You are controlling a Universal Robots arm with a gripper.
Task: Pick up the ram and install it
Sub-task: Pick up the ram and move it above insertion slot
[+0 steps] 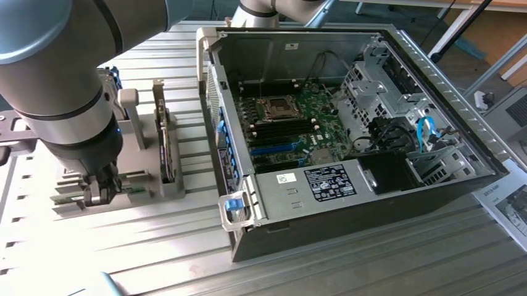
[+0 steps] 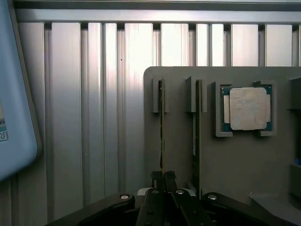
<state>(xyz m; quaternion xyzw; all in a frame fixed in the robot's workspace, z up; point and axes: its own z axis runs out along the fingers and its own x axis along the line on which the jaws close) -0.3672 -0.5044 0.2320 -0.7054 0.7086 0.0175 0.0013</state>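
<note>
The black metal gripper (image 2: 162,177) pinches the middle of the thin green ram (image 2: 162,122), its long axis running straight ahead along the grey slotted holder's (image 2: 178,155) edge.

— Where's the ram (image 2: 162,125)?
— On edge in a narrow slot of the grey holder (image 2: 181,150), at nine o'clock from the open computer case (image 1: 288,52) in the exterior view.
— Its look?
— A long, thin, greenish strip seen edge-on, with its middle pinched between the tips of the gripper (image 2: 163,175).

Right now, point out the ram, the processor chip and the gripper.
ram (image 2: 162,122), wrist view, on its thin edge, mid-length.
processor chip (image 2: 248,108), wrist view, centre of its silver lid.
gripper (image 2: 163,176), wrist view, midway between its fingertips.
</note>
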